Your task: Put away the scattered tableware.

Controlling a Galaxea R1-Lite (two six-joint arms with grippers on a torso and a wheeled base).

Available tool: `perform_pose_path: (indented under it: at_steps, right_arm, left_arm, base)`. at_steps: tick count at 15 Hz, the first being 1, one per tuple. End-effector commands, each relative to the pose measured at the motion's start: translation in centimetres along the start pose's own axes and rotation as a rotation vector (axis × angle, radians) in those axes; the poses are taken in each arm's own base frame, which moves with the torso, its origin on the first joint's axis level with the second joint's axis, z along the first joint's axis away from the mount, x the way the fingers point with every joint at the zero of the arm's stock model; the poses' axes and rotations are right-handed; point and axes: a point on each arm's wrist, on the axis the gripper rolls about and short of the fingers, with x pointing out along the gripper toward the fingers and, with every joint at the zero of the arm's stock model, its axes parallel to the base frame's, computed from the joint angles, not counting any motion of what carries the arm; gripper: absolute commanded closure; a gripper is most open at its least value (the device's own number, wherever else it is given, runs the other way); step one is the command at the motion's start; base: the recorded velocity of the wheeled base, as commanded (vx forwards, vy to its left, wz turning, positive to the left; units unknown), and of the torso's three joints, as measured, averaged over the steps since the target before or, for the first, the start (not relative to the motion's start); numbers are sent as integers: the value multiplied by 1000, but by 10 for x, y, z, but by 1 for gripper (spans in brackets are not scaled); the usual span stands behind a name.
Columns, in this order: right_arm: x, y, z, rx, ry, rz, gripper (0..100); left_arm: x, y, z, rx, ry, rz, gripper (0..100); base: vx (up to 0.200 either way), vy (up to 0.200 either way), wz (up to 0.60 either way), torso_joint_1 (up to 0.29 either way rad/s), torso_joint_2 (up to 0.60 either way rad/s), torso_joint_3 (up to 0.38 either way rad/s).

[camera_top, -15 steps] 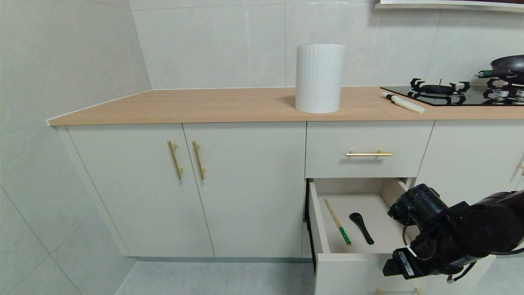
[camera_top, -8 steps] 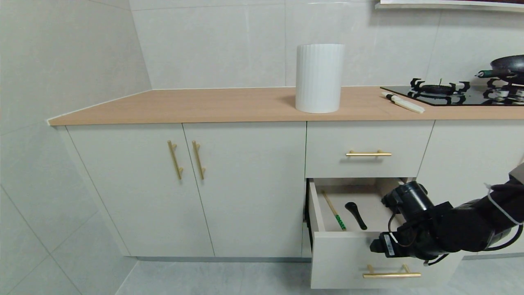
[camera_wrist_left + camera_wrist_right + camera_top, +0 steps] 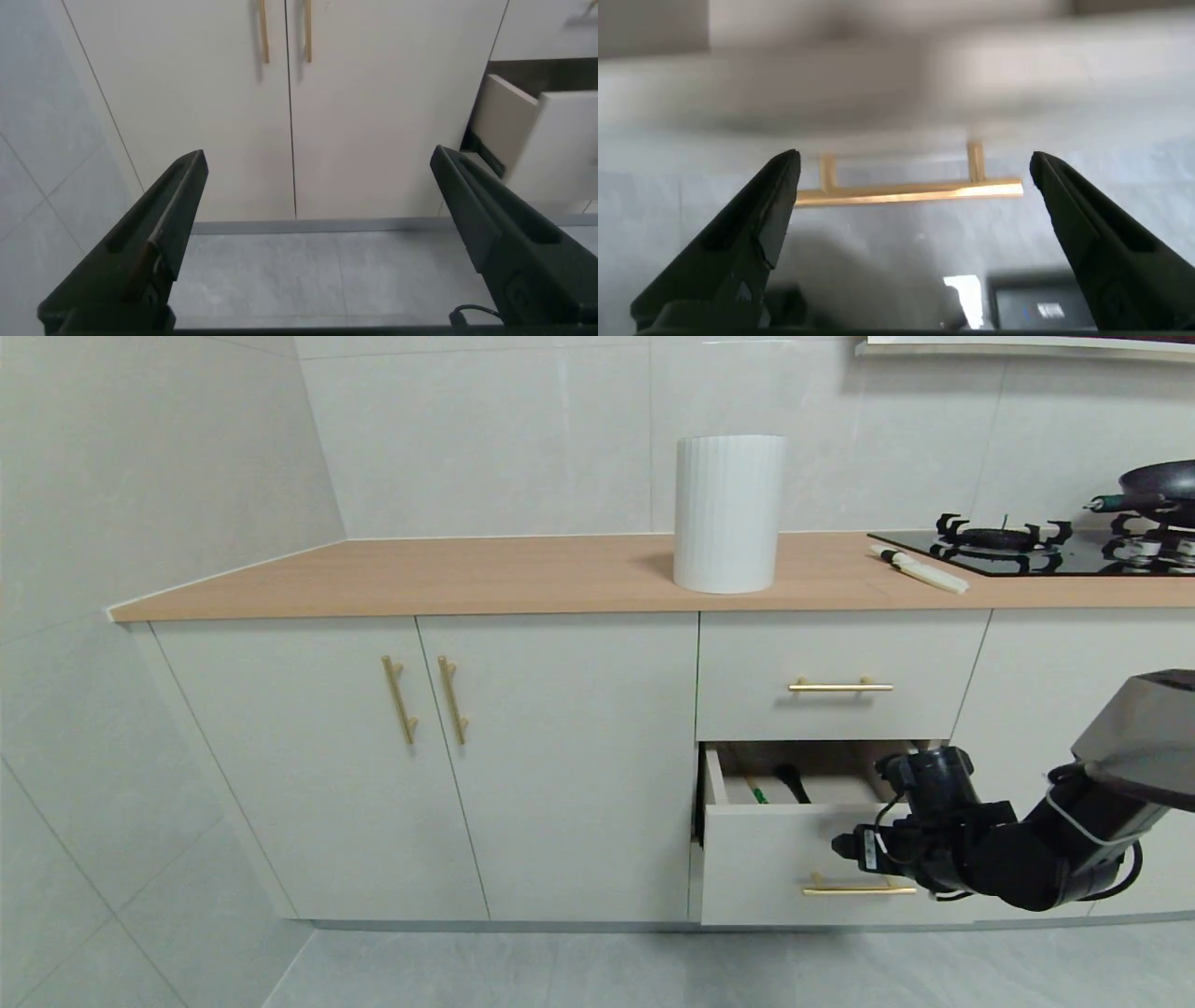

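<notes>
The lower drawer point(image 3: 775, 859) under the counter stands partly open. Inside, the ends of a green-tipped pair of chopsticks point(image 3: 757, 793) and a black spoon point(image 3: 793, 783) peek out. My right gripper point(image 3: 845, 847) is low at the drawer front, just above its gold handle point(image 3: 859, 889), and I cannot tell if it touches. In the right wrist view my right gripper point(image 3: 913, 166) is open, with the handle point(image 3: 906, 191) ahead between its fingers. A pale long utensil point(image 3: 920, 571) lies on the counter by the stove. My left gripper point(image 3: 318, 159) is open, facing the cabinet doors point(image 3: 285, 84).
A white ribbed canister point(image 3: 728, 513) stands on the wooden counter point(image 3: 467, 574). At the right is a gas stove point(image 3: 1027, 546) with a dark pan point(image 3: 1158, 485). The upper drawer point(image 3: 840, 686) is closed. Grey tiled floor point(image 3: 560, 971) spreads before the cabinets.
The lower drawer slid in from wide open to partly open. My right gripper moved toward the cabinet with the drawer front, and the chopsticks and spoon are now mostly hidden.
</notes>
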Motion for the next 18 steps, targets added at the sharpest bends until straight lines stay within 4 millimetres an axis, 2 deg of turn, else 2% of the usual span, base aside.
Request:
perform_pose_path:
  at_steps: [1, 5, 15, 18]
  right_arm:
    - [20, -1, -8, 6, -6, -8, 0]
    - [46, -4, -2, 54, -63, -36, 0]
    - [81, -7, 30, 329, -165, -19, 0]
    - [85, -6, 37, 376, -191, -7, 0]
  left_arm:
    - [0, 0, 0, 0, 0, 0, 0]
    - [0, 0, 0, 1, 0, 0, 0]
    - [0, 0, 0, 0, 0, 0, 0]
    - [0, 0, 0, 0, 0, 0, 0]
  base:
    - [0, 0, 0, 0, 0, 0]
    - [0, 0, 0, 0, 0, 0]
    - [0, 0, 0, 0, 0, 0]
    - [0, 0, 0, 0, 0, 0]
